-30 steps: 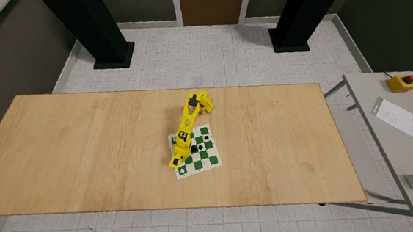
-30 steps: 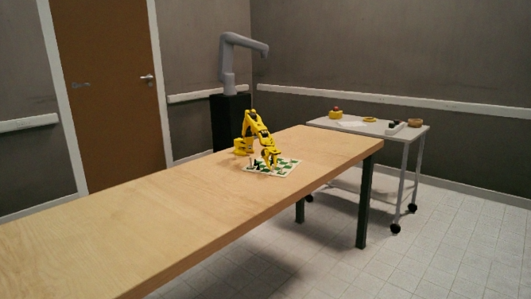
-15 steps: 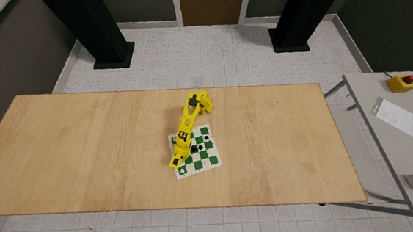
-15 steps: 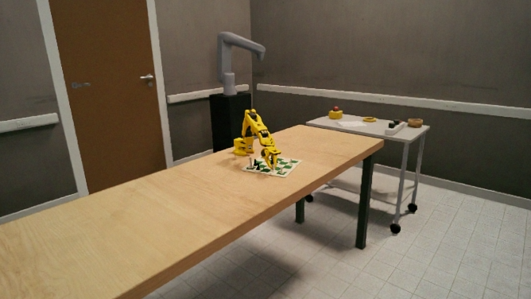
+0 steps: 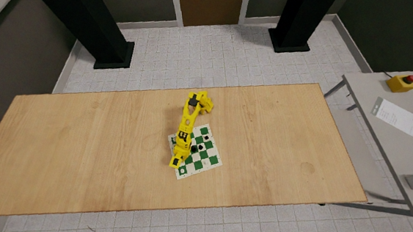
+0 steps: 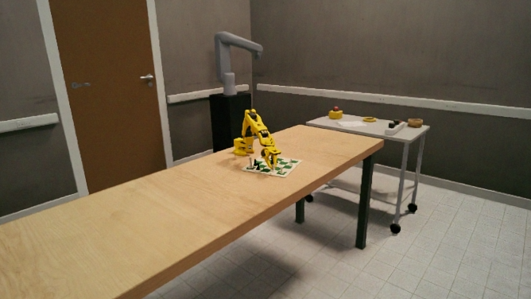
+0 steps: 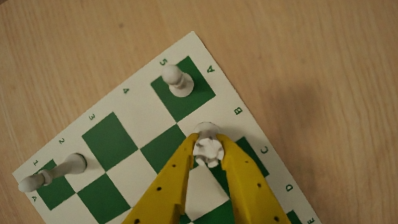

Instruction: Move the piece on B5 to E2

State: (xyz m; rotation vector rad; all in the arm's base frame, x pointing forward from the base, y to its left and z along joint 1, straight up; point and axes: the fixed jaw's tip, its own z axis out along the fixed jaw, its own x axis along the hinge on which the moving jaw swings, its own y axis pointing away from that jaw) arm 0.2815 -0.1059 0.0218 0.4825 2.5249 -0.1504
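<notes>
The yellow pincer (image 7: 207, 147) pinches a white chess piece (image 7: 207, 150) with a notched crown, one finger on each side of its head. The piece stands on the white square in row 5, column B, at the board's edge. At eleven o'clock from it a white pawn (image 7: 176, 81) stands upright on the green A5 square. Far off at nine o'clock another white piece (image 7: 54, 173) stands near A1. The green and white board (image 7: 120, 140) lies on a wooden table (image 7: 310, 65).
</notes>
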